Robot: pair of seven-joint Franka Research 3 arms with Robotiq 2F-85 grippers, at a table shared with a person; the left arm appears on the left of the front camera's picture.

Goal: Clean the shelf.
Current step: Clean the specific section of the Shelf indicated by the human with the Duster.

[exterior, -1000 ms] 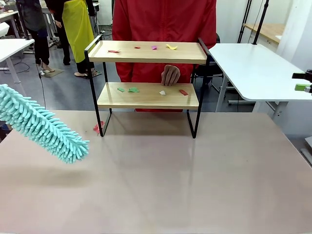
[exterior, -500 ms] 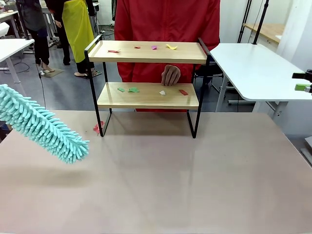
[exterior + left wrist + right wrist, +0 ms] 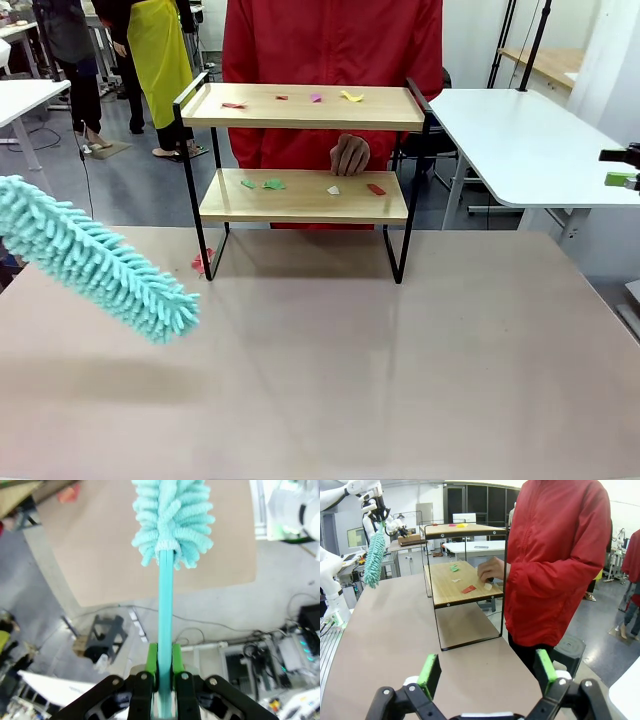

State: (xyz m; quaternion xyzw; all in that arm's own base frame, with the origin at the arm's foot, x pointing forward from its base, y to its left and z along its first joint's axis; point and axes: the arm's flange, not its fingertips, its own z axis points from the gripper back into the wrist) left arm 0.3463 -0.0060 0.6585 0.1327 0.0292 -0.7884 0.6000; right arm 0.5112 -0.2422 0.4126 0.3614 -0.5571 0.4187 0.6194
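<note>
So I'm clamping the handle of this fluffy teal duster (image 3: 172, 510) tight in my left claw (image 3: 165, 654), and it's hanging slanted over the left side of the table (image 3: 400, 380), short of the shelf (image 3: 300, 122). That shelf is standing at the table's far middle, with coloured scraps (image 3: 270, 184) lying on both boards and a person's hand (image 3: 350, 155) resting behind the lower one. My right claw (image 3: 487, 672) is gaping wide, holding nothing.

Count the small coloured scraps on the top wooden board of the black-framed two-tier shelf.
4, in a row along the top board of the shelf, left to right: pink scrap, small red scrap, magenta scrap, yellow scrap.
</note>
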